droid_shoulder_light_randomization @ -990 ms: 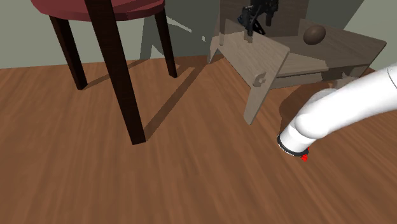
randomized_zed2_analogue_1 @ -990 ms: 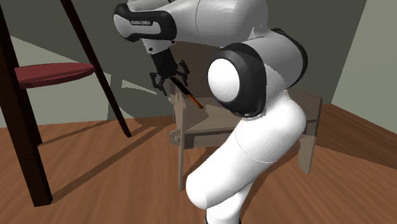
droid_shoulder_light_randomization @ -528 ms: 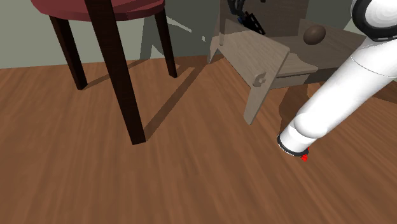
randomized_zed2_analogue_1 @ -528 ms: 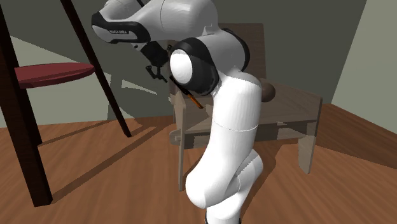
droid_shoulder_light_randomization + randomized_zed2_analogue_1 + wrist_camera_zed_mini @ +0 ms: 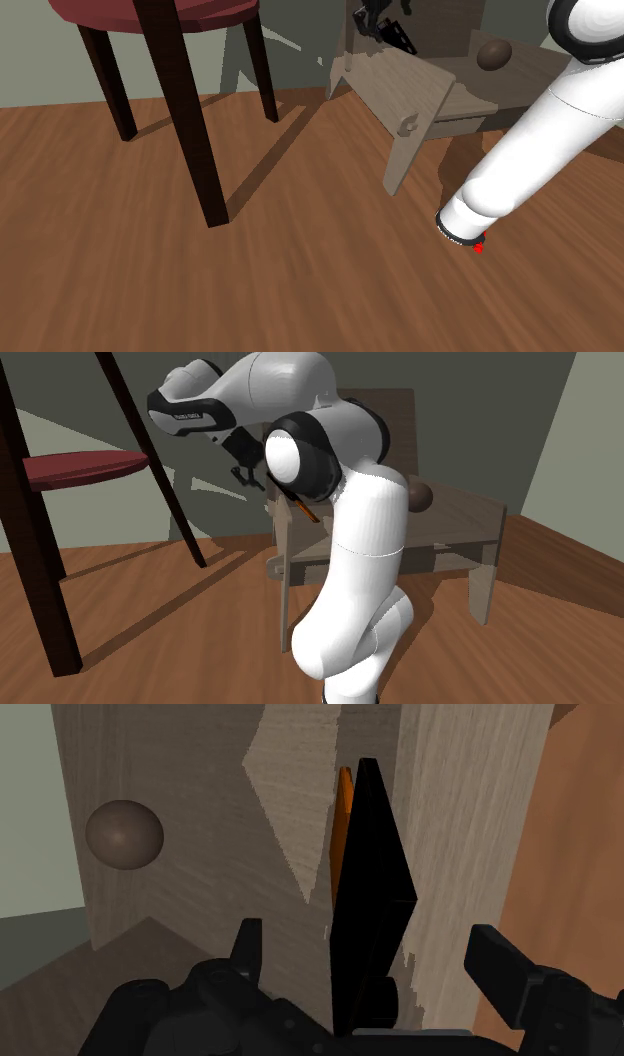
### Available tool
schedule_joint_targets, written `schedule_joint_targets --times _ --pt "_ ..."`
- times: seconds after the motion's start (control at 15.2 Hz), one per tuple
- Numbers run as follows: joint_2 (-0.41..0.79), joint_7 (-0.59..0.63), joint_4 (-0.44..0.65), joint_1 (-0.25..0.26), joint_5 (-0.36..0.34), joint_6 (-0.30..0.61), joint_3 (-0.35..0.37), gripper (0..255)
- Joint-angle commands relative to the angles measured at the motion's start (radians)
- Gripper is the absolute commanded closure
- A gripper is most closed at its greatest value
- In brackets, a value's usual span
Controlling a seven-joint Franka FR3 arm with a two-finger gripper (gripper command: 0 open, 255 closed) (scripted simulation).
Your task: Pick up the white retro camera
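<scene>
the camera [image 5: 370, 884] is not drawn white here: it reads as a thin black slab with an orange face showing along one side. it sits at the end of the pale wooden worktop [image 5: 550, 75], well apart from a brown ball [image 5: 124, 834] on the same surface. in the shoulder view it is a small dark wedge at the worktop's edge, just under the arm's hand.

the tool [image 5: 369, 936] is open. in the wrist view its two black fingers stand apart with the slab running between them, and a gap of pale wood shows on each side, so nothing is gripped yet. the slab looks roughly centred, perhaps slightly nearer one finger.

as a judgement, the camera should be rigid and light, with smooth flat sides that could slide under a weak pinch. being thin and apparently up on edge, it may tip if one finger meets it first. the best hold looks to be across its thickness, a pad on each broad face near the middle rather than at a corner. how deep the fingers reach past its upper edge i cannot tell.
</scene>
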Motion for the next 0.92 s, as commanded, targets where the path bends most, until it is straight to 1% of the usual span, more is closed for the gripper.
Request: schedule_joint_targets --times 0.0,0.07,0.59,0.86 --pt "-0.003 0.005 -0.014 -0.001 0.003 0.011 -0.001 0" --pt "-0.004 0.005 -0.016 -0.001 0.003 0.012 -0.002 255" --pt "-0.005 0.006 -0.019 -0.001 0.004 0.013 -0.002 255" --pt "0.009 -0.016 0.039 0.001 -0.010 -0.026 0.002 255"
